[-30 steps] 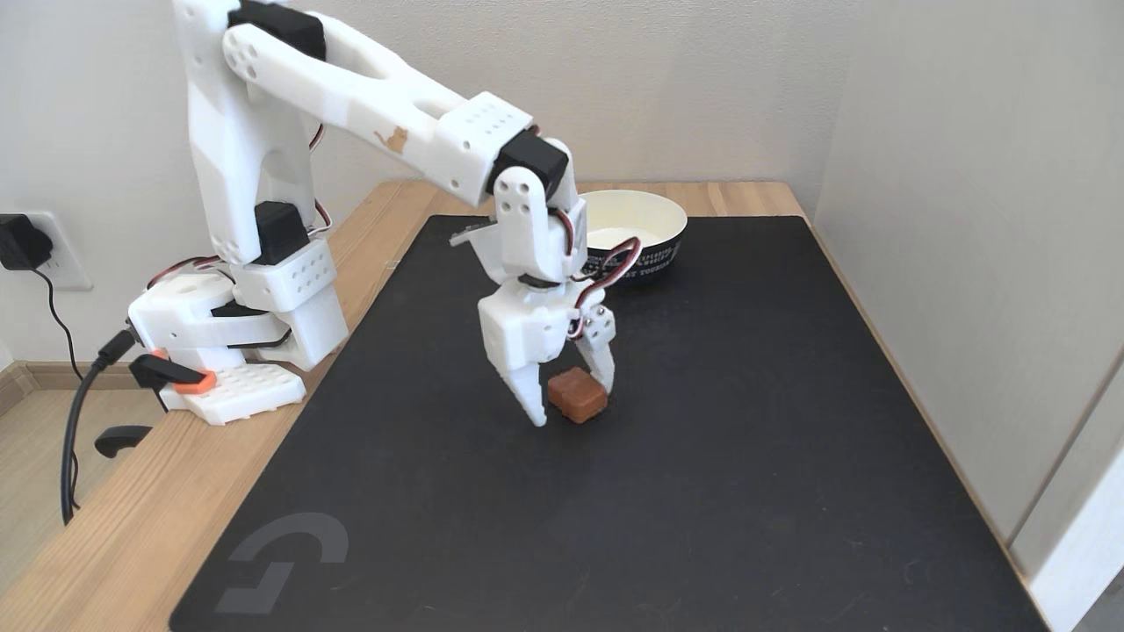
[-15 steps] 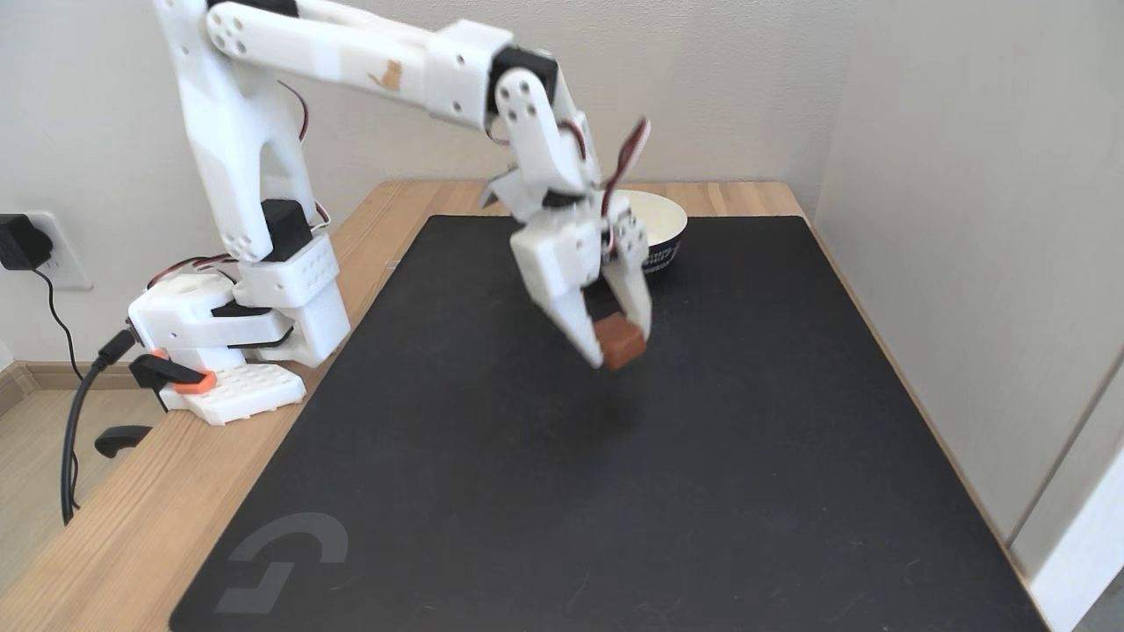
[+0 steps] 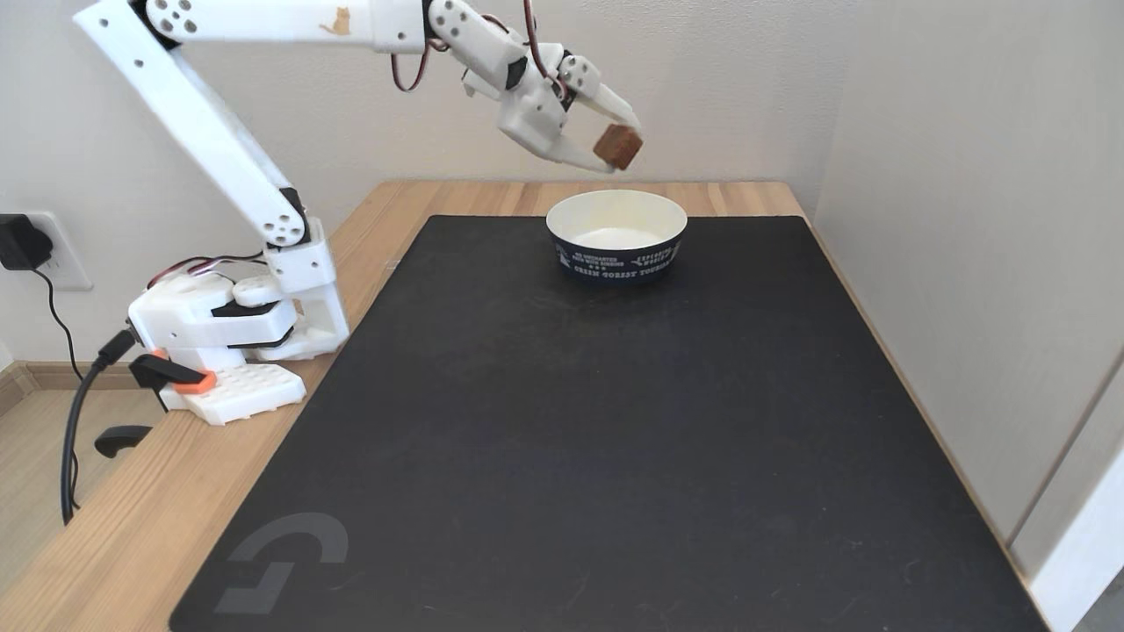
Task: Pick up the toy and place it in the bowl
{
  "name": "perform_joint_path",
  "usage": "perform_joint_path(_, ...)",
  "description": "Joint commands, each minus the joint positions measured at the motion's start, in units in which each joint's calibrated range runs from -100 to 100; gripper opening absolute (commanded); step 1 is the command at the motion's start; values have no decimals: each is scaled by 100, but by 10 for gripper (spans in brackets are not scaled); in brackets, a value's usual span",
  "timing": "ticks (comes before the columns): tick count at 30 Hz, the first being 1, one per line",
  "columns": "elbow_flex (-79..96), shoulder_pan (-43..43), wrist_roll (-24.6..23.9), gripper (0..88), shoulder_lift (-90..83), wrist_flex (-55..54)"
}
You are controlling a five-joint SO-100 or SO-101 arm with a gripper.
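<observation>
In the fixed view the reddish-brown toy (image 3: 618, 146) hangs high in the air, pinched between the white fingers of my gripper (image 3: 620, 142), which is shut on it. The arm reaches out horizontally from the left at the top of the picture. Directly below the toy stands the paper bowl (image 3: 617, 252), cream-white inside and dark navy outside with white lettering, at the far end of the black mat. The bowl holds nothing that I can see.
A large black mat (image 3: 615, 439) covers most of the wooden table (image 3: 114, 535). The arm's white base (image 3: 219, 333) sits at the table's left edge with cables and a wall plug (image 3: 22, 246) beside it. A wall panel (image 3: 983, 263) borders the right side.
The gripper closed on the toy at the mat's middle, lifted it, and swung it up and back. It now holds the toy high above the bowl.
</observation>
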Motion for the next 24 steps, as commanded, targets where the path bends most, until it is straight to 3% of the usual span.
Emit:
perform_joint_path(1, 1130, -457, -430, 22, -198, -1654)
perform_joint_path(5, 2221, -565, -618, 22, -198, -2966)
perform_joint_path(10, 2527, -574, -618, 51, -190, -3127)
perform_joint_path(12, 2554, -582, -618, 120, -190, -3118)
perform_joint_path(13, 2554, -582, -618, 203, -190, -3068)
perform_joint_path(15, 2536, -632, -686, 248, -190, -2924)
perform_joint_path(22, 2491, -649, -900, 205, -273, -2890)
perform_joint_path(24, 2446, -565, -900, 139, -315, -2907)
